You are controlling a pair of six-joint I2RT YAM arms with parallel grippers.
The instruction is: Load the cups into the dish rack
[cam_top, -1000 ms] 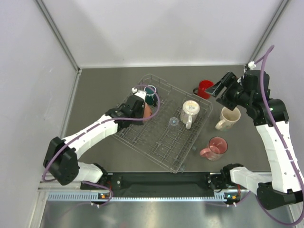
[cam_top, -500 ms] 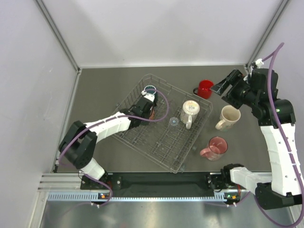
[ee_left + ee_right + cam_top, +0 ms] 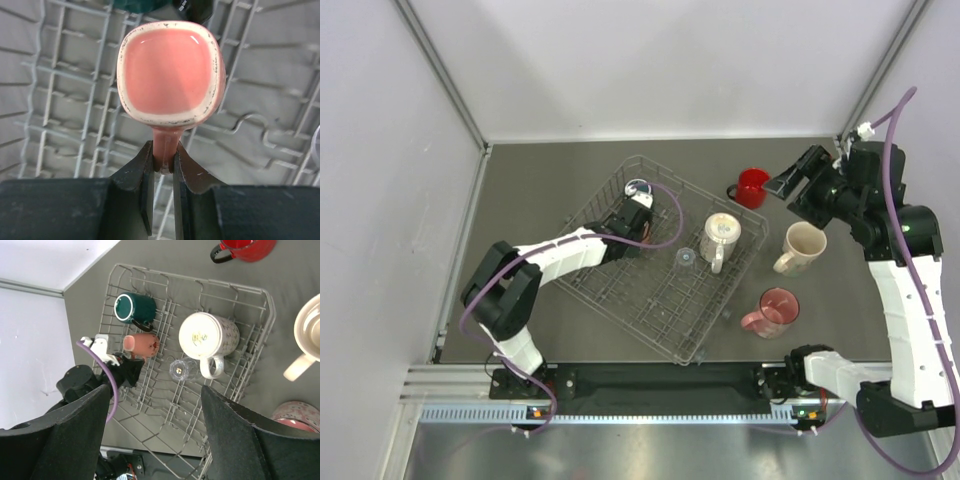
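Observation:
The dish rack [image 3: 660, 300] lies in the middle of the table. My left gripper [image 3: 626, 226] reaches into its far left part. In the left wrist view that gripper [image 3: 164, 161] is shut on the handle of the small salmon mug [image 3: 170, 70], which lies over the rack grid [image 3: 75, 100]. The right wrist view shows this mug [image 3: 142, 345] upside down beside the dark teal mug [image 3: 134, 307]. A patterned cream mug [image 3: 720, 232] and a clear glass cup [image 3: 685, 258] stand in the rack. My right gripper [image 3: 786, 183] is open and empty, high above the red mug [image 3: 752, 186].
On the table right of the rack are a plain cream mug [image 3: 803, 245] and a translucent pink mug [image 3: 775, 310]. The red mug stands just beyond the rack's far right corner. Grey walls close the table at the back and sides.
My left arm has swung lower and carried the salmon mug a little right and down into the rack beside the teal mug. My right arm rose slightly, then held still.

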